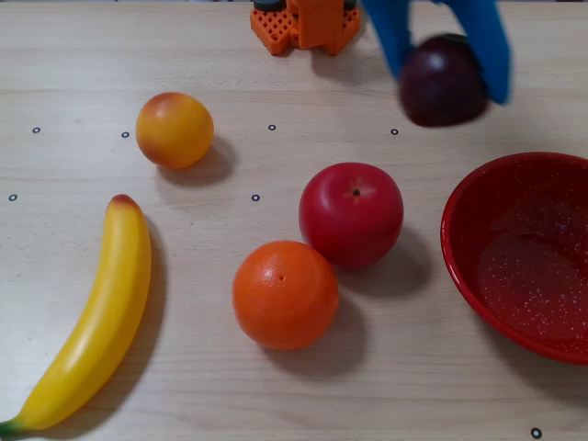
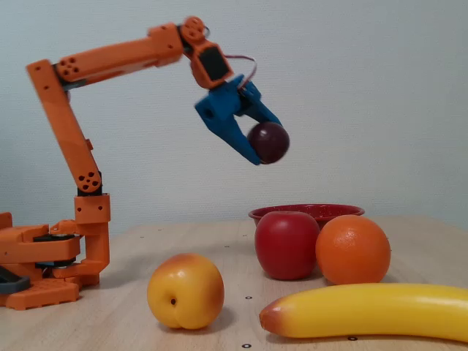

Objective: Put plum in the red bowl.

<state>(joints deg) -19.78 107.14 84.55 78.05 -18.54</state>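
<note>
Now, gripper: the blue two-finger gripper (image 2: 265, 146) is seen clamped on the small dark purple glossy plum (image 2: 269, 142), one finger on each side, jaws parted only as wide as the fruit.
Plum: it is carried high in the air, well clear of the table, as the fixed view shows; in the overhead view the plum (image 1: 443, 81) sits between the blue fingers (image 1: 393, 37), blurred.
Reason for height: the lift is judged to be kept so that the other fruit and the bowl's rim can be cleared.
Arm: the orange jointed arm (image 2: 117, 57) is stretched out from its base (image 2: 44, 270) toward the bowl's side.
Red bowl: the large glossy red speckled bowl (image 1: 478, 197) is found empty, lower right in the overhead view, near the plum but not yet under it.
Bystanders: a bright red apple (image 1: 351, 213) and an orange (image 1: 285, 294) are touching or almost so; a yellow-orange peach (image 1: 175, 130) and a yellow banana (image 1: 92, 322) are left apart.
Table: pale wood (image 1: 276, 395).
Stage: transport is judged under way; release remains.
</note>
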